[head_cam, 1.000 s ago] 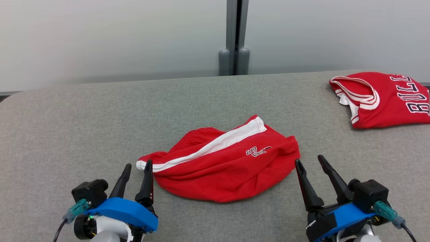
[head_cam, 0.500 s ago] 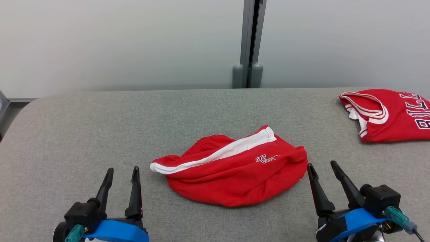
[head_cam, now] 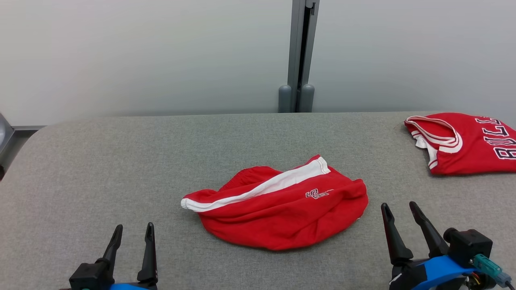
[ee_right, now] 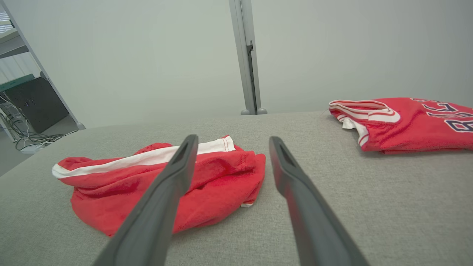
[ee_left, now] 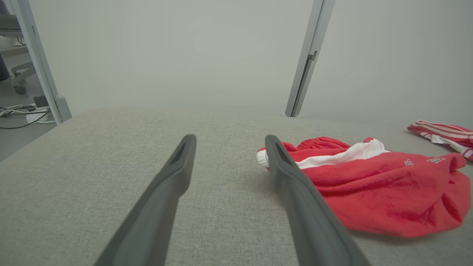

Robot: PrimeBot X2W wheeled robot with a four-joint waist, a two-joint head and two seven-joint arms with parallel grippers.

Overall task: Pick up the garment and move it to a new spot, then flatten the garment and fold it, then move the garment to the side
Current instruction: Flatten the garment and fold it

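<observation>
The garment (head_cam: 278, 209) is a pair of red shorts with a white side stripe, lying crumpled in the middle of the grey padded table (head_cam: 121, 161). It also shows in the left wrist view (ee_left: 377, 184) and the right wrist view (ee_right: 155, 184). My left gripper (head_cam: 134, 228) stands open near the front edge, left of the garment and apart from it. At the front right my right gripper (head_cam: 400, 206) is open too, just off the garment's right edge. Both hold nothing.
A folded red jersey (head_cam: 467, 143) with dark lettering lies at the table's far right, also in the right wrist view (ee_right: 402, 123). A grey post (head_cam: 298, 60) rises behind the table against a pale wall. Cables and a rack stand off the left end.
The head camera has tilted, so the whole picture shifted down. Both grippers have moved apart, the left one also back toward me and clearly away from the garment's left tip. The garment lies as before.
</observation>
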